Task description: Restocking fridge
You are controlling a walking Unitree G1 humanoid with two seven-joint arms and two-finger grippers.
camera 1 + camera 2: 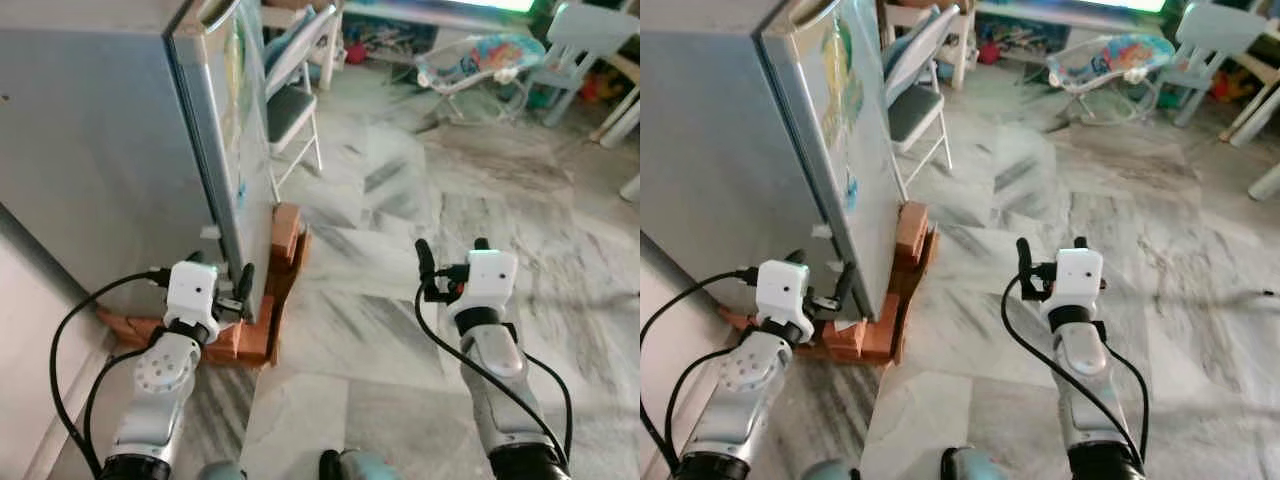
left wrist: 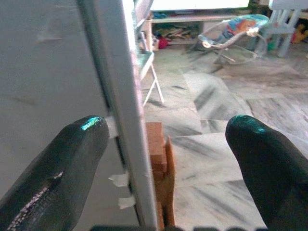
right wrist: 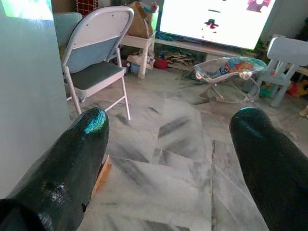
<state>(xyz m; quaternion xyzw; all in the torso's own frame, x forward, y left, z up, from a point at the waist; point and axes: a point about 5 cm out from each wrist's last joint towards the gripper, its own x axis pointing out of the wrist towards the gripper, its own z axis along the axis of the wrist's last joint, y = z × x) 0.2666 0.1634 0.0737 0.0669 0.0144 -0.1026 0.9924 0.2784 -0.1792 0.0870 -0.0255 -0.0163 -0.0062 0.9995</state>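
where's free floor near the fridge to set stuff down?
Bare marble floor runs from the bricks under the fridge out past the right gripper. Crowded: folding chair beside the fridge, baby bouncer further back. Left gripper straddles the fridge's corner, fingers open.

The fridge (image 1: 110,150) stands on the robot's left, resting on bricks (image 1: 285,245) on the floor (image 1: 400,330). A folding chair (image 1: 290,100) is behind the fridge. A baby bouncer (image 1: 470,60) and a small chair (image 1: 585,40) sit far back on the right. The left gripper (image 1: 225,285) is at the fridge's front corner, one finger on each side. The right gripper (image 1: 452,255) is over the floor.
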